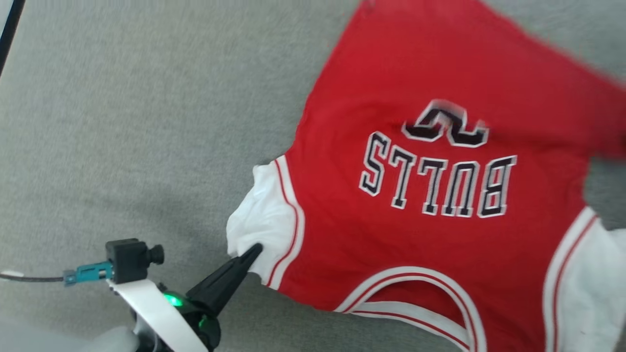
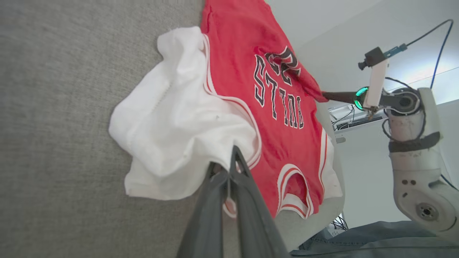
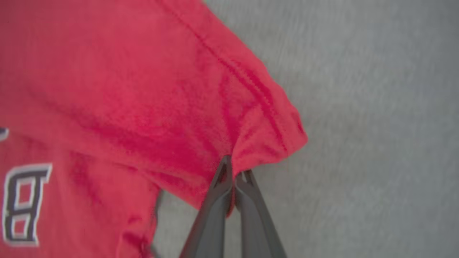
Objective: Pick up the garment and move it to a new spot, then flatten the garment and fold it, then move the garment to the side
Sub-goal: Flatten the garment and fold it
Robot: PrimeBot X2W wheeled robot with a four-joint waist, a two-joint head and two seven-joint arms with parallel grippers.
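Garment (image 1: 440, 234), red knit jersey w/ white sleeves, striped trim, black lettering, lies mostly spread on grey felt-like tabletop (image 1: 122, 122), toward 3 o'clock. Left fingers (image 1: 252, 254), at 7 o'clock, pinched shut on rumpled white sleeve; right fingers (image 3: 231, 177) clamped on red hem corner. Looks mid-flattening; folding and moving aside remain.

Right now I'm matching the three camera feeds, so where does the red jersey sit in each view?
Head view: the red jersey fills centre and right, left gripper pinching its white sleeve.
Left wrist view: centre, top edge down rightward.
Right wrist view: left and top, right gripper pinching its hem corner.
Shared landmark: the BULLS lettering.
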